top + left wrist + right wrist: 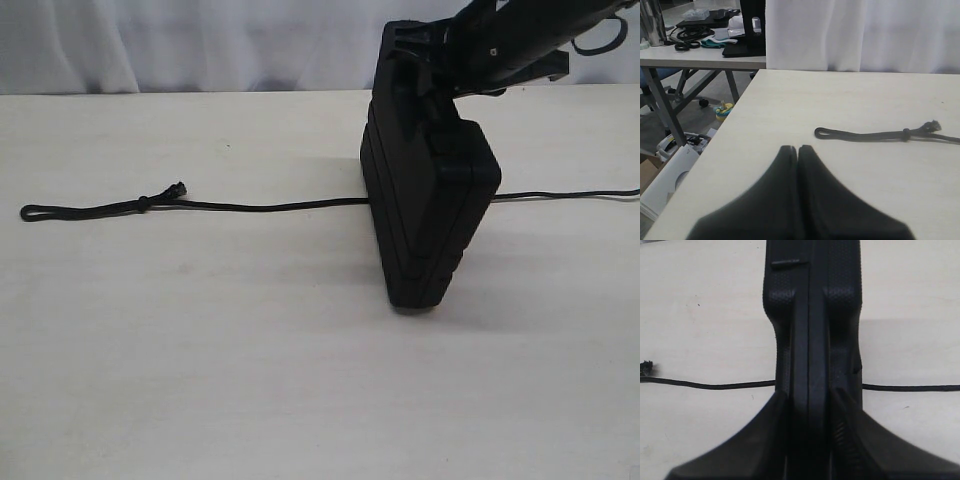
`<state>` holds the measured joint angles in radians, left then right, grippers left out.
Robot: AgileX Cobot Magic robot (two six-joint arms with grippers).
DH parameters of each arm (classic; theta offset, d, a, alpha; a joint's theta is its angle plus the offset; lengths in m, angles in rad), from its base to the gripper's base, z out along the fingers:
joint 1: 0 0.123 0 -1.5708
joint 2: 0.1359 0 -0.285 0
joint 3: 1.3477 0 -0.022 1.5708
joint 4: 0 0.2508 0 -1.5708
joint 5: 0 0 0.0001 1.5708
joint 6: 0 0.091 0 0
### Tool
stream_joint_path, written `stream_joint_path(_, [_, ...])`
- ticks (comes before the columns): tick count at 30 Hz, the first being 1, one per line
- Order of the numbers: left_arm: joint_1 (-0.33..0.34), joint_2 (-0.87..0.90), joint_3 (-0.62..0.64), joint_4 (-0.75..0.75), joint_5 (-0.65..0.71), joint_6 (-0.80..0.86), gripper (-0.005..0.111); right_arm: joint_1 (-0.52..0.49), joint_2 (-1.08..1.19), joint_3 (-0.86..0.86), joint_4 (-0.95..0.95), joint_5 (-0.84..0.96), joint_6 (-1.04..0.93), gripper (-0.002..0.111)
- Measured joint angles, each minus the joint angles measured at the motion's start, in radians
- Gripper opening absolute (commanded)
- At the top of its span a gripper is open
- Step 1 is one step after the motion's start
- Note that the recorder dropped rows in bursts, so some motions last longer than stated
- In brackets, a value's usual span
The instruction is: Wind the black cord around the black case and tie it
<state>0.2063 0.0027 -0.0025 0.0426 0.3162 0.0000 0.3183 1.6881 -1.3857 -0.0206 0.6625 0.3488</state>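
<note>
Reaching in from one o'clock, the right gripper (810, 405) clamps the handle of the case (430, 210), which stands on its long edge, long axis level.

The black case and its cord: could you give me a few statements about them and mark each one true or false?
1. The black case stands on edge on the table. True.
2. The black cord is wound round the case. False: it lies flat on the table and runs out on both sides of the case.
3. The right claw grips the case from above. True.
4. The left claw holds the cord's looped end. False: it is shut, empty and apart from the cord.
5. The cord has a knot near its looped end. True.
</note>
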Motion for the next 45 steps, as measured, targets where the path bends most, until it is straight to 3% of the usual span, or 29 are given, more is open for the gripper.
stream_joint_path(9, [0.0,0.0,0.0,0.02,-0.005,0.0,0.0,0.0,0.0,0.0,0.0,0.0,0.0,0.004])
stream_joint_path(14, [0.0,0.0,0.0,0.106,-0.085,0.0,0.0,0.0,0.0,0.0,0.0,0.0,0.0,0.004])
stream_joint_path(22, [0.0,0.0,0.0,-0.37,-0.571,-0.208,0.0,0.0,0.0,0.0,0.0,0.0,0.0,0.004])
stream_joint_path(26, [0.0,0.0,0.0,-0.426,-0.692,-0.306,0.0,0.0,0.0,0.0,0.0,0.0,0.0,0.004])
stream_joint_path(29, [0.0,0.0,0.0,-0.439,-0.854,-0.35,0.0,0.0,0.0,0.0,0.0,0.0,0.0,0.004])
stream_joint_path(31, [0.0,0.0,-0.002,-0.441,-0.883,-0.389,0.0,0.0,0.0,0.0,0.0,0.0,0.0,0.004])
stream_joint_path(35, [0.0,0.013,-0.091,-0.425,-0.675,-0.404,0.0,0.0,0.0,0.0,0.0,0.0,0.001,0.004])
stream_joint_path(37, [0.0,0.107,-0.241,-0.218,-0.511,-0.406,0.0,0.0,0.0,0.0,0.0,0.0,0.001,0.004])
stream_joint_path(40, [0.0,0.315,-0.44,0.017,-0.325,-0.408,0.0,0.0,0.0,0.0,0.0,0.0,0.001,0.004])
stream_joint_path(45, [-0.057,0.676,-0.594,0.067,-0.147,-0.3,0.0,0.0,0.0,0.0,0.0,0.0,0.001,0.004])
